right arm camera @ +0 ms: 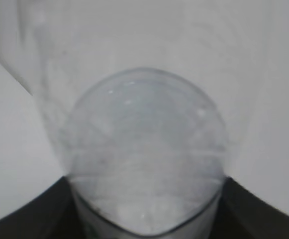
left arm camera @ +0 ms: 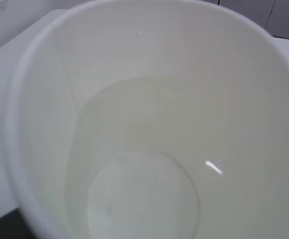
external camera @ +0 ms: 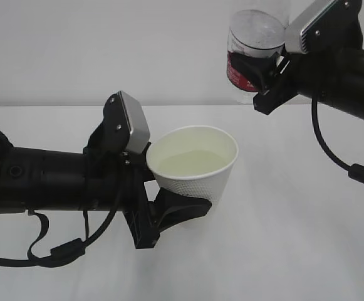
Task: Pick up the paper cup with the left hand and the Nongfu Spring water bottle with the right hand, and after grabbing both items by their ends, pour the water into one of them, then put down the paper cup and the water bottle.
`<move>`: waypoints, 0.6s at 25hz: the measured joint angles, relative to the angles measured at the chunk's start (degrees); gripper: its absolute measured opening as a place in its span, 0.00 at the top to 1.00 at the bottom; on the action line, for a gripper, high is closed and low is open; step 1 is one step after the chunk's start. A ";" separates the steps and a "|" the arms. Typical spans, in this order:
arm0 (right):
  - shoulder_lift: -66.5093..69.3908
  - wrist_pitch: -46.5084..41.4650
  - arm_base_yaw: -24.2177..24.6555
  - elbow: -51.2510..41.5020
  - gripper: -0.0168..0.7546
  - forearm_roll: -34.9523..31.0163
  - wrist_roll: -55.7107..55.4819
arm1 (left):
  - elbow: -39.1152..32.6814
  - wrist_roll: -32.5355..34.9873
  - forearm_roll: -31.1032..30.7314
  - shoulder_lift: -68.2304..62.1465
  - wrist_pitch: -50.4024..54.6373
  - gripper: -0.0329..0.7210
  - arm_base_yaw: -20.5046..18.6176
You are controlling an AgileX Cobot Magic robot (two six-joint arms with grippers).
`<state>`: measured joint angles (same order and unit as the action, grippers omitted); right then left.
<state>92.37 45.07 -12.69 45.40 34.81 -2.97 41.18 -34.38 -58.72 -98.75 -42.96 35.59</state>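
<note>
The paper cup (external camera: 194, 185) is held above the table, leaning slightly, with my left gripper (external camera: 180, 199) shut on its lower wall. Water (external camera: 191, 164) fills its bottom part. In the left wrist view mostly the cup's cream inside (left arm camera: 149, 59) and the water (left arm camera: 144, 189) show, and the fingers are almost hidden. The Nongfu Spring water bottle (external camera: 252, 50) hangs high at the upper right, about upright with its base down and its neck hidden. My right gripper (external camera: 266, 72) is shut on it near the red label. The right wrist view shows the bottle's clear wall and the water's surface inside, above the dark fingers (right arm camera: 25, 219).
A white table (external camera: 294, 251) lies under both arms, with a pale wall (external camera: 106, 44) behind it. A black cable (external camera: 332, 150) loops down from the right arm. The left arm's cable (external camera: 37, 251) hangs near the table's front left.
</note>
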 joint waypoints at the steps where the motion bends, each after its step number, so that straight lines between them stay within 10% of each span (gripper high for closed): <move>1: 0.00 0.00 0.00 0.00 0.42 -0.86 -0.25 | 0.00 0.00 0.00 0.00 0.00 0.30 0.00; 15: 0.00 -8.42 0.00 0.00 0.42 -11.08 -0.82 | 0.00 0.00 0.00 0.00 0.10 0.30 0.00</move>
<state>92.37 36.65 -12.69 45.40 23.74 -3.79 41.18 -34.38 -58.72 -98.75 -42.86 35.59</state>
